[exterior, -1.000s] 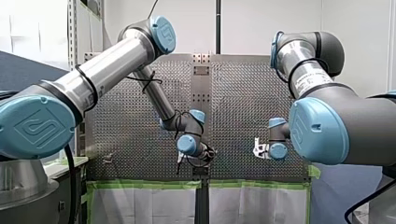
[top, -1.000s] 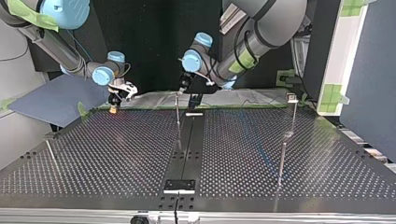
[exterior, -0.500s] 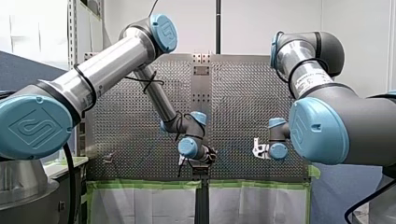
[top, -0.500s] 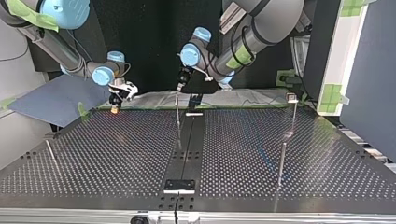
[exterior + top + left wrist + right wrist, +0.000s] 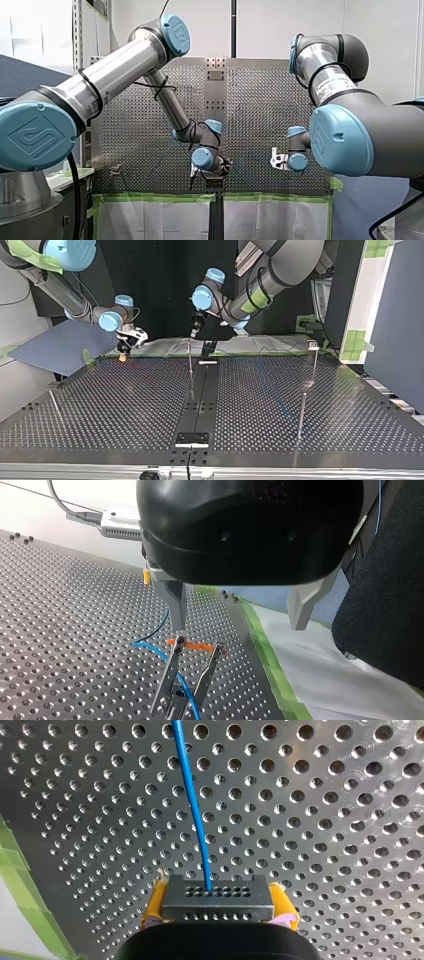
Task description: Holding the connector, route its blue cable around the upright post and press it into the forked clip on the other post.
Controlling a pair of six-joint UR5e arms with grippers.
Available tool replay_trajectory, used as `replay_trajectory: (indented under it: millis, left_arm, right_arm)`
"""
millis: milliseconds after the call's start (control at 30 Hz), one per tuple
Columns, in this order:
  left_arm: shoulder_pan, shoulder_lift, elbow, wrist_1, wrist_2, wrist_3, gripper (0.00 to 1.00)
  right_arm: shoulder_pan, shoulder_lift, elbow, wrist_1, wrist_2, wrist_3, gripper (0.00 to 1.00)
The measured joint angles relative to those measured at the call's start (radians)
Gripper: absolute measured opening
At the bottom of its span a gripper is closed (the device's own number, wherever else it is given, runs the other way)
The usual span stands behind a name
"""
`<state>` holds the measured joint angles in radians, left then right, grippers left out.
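Observation:
In the right wrist view my right gripper (image 5: 220,907), with yellow pads, is shut on a dark grey connector (image 5: 218,900). The blue cable (image 5: 192,805) leaves the connector and runs over the perforated plate. In the left wrist view my left gripper (image 5: 240,622) hangs open just above the forked clip (image 5: 170,672), which has two metal prongs with an orange band (image 5: 197,646) across their tips. The blue cable (image 5: 162,654) curves in and passes between the prongs low down. In the top view my left gripper (image 5: 199,332) is above the clip post (image 5: 190,360), and my right gripper (image 5: 123,346) is at the far left.
Another thin post (image 5: 313,362) and a second one (image 5: 302,412) stand at the top view's right. A short peg (image 5: 54,402) leans at its left. A black centre strip (image 5: 200,400) runs down the plate. Green tape (image 5: 272,670) edges the plate beside the clip.
My left gripper has lifted a little away from the clip post, still open. My right arm and the connector have stayed where they were.

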<state>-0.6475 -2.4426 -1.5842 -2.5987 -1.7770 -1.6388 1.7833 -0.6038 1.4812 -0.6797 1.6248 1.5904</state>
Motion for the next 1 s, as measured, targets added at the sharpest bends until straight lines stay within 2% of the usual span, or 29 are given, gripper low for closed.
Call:
replay_trajectory:
  millis: [300,633,867,1000]
  left_arm:
    - [-0.020,0.027,-0.024,0.011,-0.023,0.000,1.00]
    - [-0.043,0.120,-0.116,0.100,-0.076,-0.074,1.00]
    - [-0.052,0.180,-0.176,0.160,-0.087,-0.090,1.00]
    - [-0.053,0.219,-0.215,0.199,-0.117,-0.102,1.00]
  right_arm:
    - [-0.003,0.000,0.000,0.000,0.000,0.003,0.02]
    - [-0.001,0.000,0.000,0.000,-0.002,0.006,0.02]
    - [0.000,0.000,0.000,0.002,0.001,0.005,0.02]
    - [0.000,0.000,0.000,0.006,0.016,0.004,0.02]
